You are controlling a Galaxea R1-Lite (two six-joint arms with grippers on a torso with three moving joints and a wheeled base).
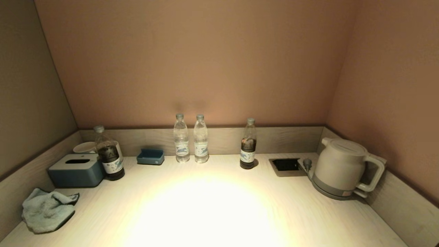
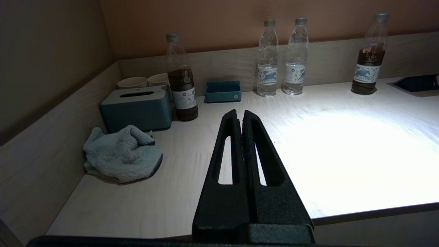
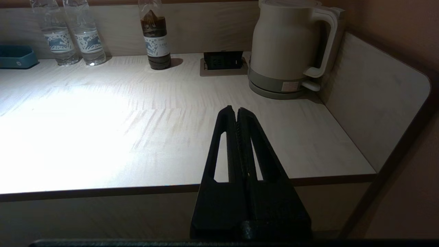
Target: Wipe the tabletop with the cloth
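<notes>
Your cloth [image 1: 46,209] lies crumpled, no clear long axis, on the table's [image 1: 212,209] left; both hands [image 2: 240,115] [image 3: 233,111] are pressed closed, empty.

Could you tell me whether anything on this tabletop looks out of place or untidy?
Only the light blue cloth, crumpled in a heap at the tabletop's front left corner. The bottles and kettle stand upright, nothing spilled.

We see a pale wood-grain desk [image 1: 212,206] with a smooth, light-catching finish, a fluffy pale-blue terry cloth [image 1: 46,210], clear glossy plastic bottles [image 1: 181,139], and a smooth matt cream plastic kettle [image 1: 339,166].
</notes>
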